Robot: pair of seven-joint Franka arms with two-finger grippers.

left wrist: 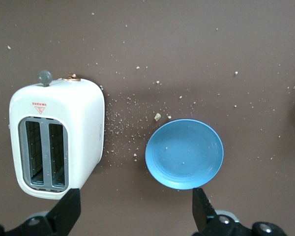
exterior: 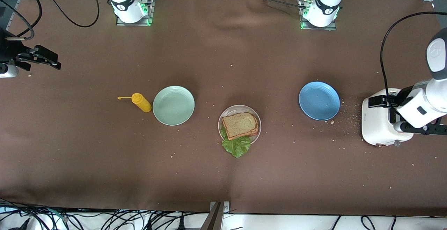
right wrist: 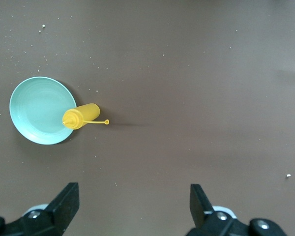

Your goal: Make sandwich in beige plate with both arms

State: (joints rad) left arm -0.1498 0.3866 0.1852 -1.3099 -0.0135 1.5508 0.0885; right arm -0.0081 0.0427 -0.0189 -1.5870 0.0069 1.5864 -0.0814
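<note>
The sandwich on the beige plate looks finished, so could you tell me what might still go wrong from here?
The lettuce leaf hangs over the beige plate's rim onto the table, so it could slip out. The toast slices sit slightly offset and may slide if nudged. The left gripper, open, hangs above the toaster and blue plate; a low move could clip either. The right gripper waits open at its end.

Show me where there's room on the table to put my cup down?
Bare cloth lies between the mint-green plate and the beige plate, and between that plate and the blue plate. The strip nearest the front camera is bare too. It is crowded where the yellow bottle lies beside the mint-green plate, and crumbs lie between the blue plate and the toaster.
</note>
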